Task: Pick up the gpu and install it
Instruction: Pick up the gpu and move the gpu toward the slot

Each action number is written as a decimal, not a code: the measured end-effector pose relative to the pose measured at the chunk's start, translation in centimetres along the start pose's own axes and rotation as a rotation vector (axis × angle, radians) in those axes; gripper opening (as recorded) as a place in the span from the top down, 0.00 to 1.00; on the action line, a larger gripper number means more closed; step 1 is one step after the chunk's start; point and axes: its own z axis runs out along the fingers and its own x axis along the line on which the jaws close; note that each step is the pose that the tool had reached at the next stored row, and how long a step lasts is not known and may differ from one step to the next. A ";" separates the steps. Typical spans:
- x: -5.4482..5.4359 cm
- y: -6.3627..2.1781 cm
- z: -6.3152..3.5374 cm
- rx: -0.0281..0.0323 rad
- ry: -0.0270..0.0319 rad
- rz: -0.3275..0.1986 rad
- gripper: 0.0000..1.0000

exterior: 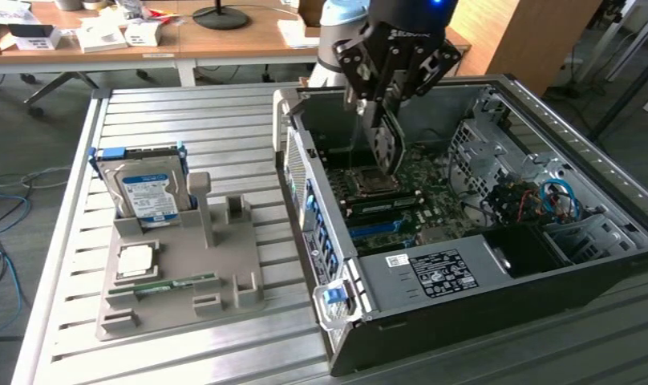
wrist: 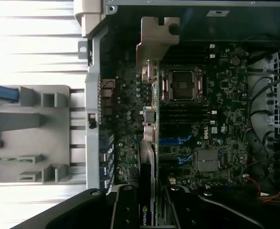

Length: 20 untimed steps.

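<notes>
gpu [exterior: 387, 146], a thin dark card seen edge-on, hangs upright from the robot arm's gripper [exterior: 383, 108] inside the open computer case, above the motherboard. The jaws are clenched on the card's upper edge, grasping it.

A slatted metal bench [exterior: 174, 104] carries everything. On the exterior view's right, the black computer case [exterior: 496, 305] lies on its side with its side panel off. The green motherboard [exterior: 436, 188] covers the case floor, and red and blue cables sit toward the exterior view's right. The card's lower edge is close to the processor socket [exterior: 372, 180]; I cannot tell whether it touches the board.

On the exterior view's left, well apart from the case, lies a grey holder tray [exterior: 228, 273]. A silver hard drive [exterior: 147, 192] with a blue label stands upright in the tray's far end. A square processor chip [exterior: 135, 261] lies flat nearer the camera, with a narrow green memory stick [exterior: 164, 285] just beside it.

In the wrist view, the gpu [wrist: 150, 143] runs as a narrow strip beside the processor socket [wrist: 180, 86]. Its pale metal end bracket [wrist: 155, 43] is at the end far from the gripper [wrist: 149, 212].
</notes>
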 end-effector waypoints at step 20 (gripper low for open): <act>-8.0 0.60 0.22 -0.0002 0.0000 0.000 0.74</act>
